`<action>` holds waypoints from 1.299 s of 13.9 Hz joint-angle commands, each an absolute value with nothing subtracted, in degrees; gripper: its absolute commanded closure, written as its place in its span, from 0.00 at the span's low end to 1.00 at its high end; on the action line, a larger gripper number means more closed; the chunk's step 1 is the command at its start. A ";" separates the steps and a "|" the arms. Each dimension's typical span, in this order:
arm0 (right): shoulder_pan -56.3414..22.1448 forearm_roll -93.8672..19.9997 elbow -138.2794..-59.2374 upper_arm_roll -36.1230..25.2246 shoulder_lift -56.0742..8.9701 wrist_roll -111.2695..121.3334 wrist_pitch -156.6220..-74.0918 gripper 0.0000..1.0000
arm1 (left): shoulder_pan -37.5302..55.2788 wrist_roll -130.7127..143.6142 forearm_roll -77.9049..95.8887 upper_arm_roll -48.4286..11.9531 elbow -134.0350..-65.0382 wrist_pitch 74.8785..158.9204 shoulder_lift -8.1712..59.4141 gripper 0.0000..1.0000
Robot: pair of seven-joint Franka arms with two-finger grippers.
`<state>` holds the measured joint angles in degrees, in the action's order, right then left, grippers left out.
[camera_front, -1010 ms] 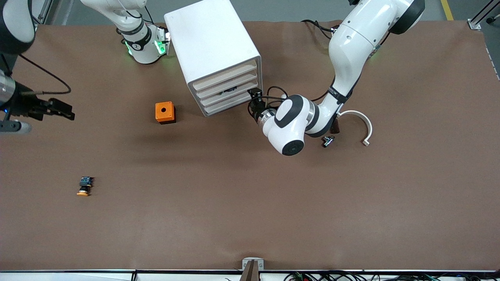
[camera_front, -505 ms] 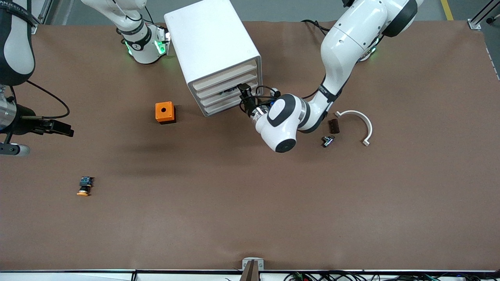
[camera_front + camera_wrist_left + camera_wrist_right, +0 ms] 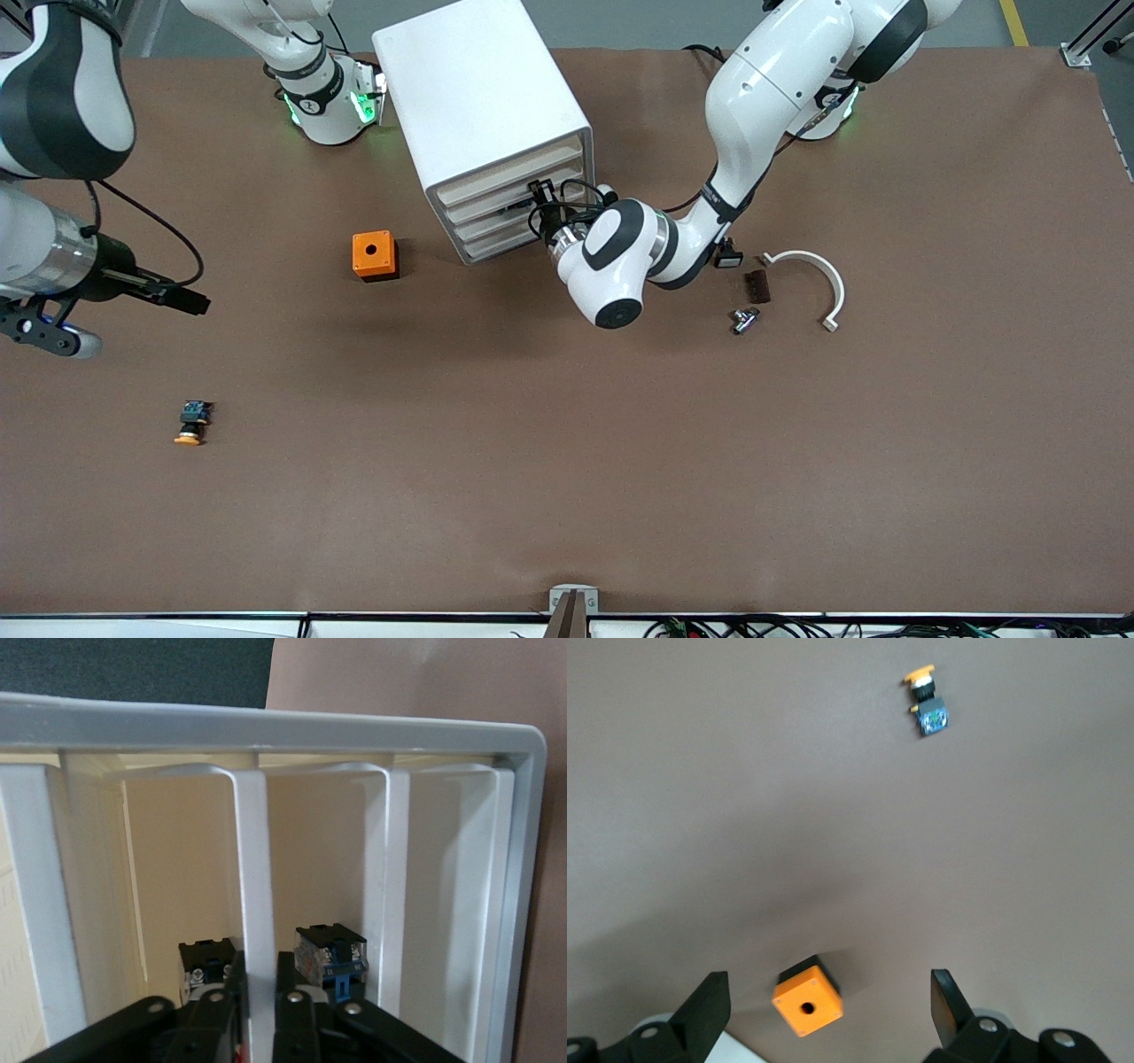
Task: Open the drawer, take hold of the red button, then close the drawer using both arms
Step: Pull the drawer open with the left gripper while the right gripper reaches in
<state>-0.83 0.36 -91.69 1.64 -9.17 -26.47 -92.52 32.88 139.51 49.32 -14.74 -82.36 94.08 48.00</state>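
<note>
The white drawer cabinet (image 3: pixel 483 115) stands at the back of the table. My left gripper (image 3: pixel 538 197) is at its front, shut on the white front lip (image 3: pixel 252 904) of one of the middle drawers; its black fingers (image 3: pixel 288 988) pinch that lip from both sides. Inside lie a black part (image 3: pixel 206 957) and a black-and-blue part (image 3: pixel 330 958). Only a bit of red shows below the black part, so I cannot tell whether either is the button. My right gripper (image 3: pixel 190 303) hangs open and empty over the table at the right arm's end, with its fingers (image 3: pixel 709 1005) wide apart.
An orange box with a hole (image 3: pixel 374 255) (image 3: pixel 807 1007) sits beside the cabinet. An orange-yellow capped button (image 3: pixel 191 423) (image 3: pixel 926 700) lies nearer the front camera. Near the left arm lie a white curved piece (image 3: pixel 834 276), a dark block (image 3: pixel 756 285), a metal part (image 3: pixel 743 320) and a white-faced black part (image 3: pixel 728 258).
My left gripper slid along the cabinet front toward the right arm's end and closed on the drawer lip. The right arm swung, carrying its open gripper toward the orange box.
</note>
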 commanded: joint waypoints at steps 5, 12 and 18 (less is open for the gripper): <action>-12.19 -0.26 -91.58 1.41 -8.70 -50.67 -94.21 0.00 | 28.40 134.40 50.01 -10.46 -77.44 94.13 48.78 1.00; -29.24 -0.35 -94.47 1.49 -8.96 -80.47 -99.91 0.00 | 25.40 127.71 50.10 -10.46 -75.94 99.23 48.43 0.22; -39.45 -0.79 -103.26 1.49 -9.66 -97.27 -114.68 0.00 | 19.87 125.25 46.78 -9.76 -73.57 98.53 47.90 0.00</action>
<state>-37.20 -0.14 -100.48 2.16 -9.87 -93.18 -111.04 22.22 127.03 48.89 -9.94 -74.99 99.58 48.00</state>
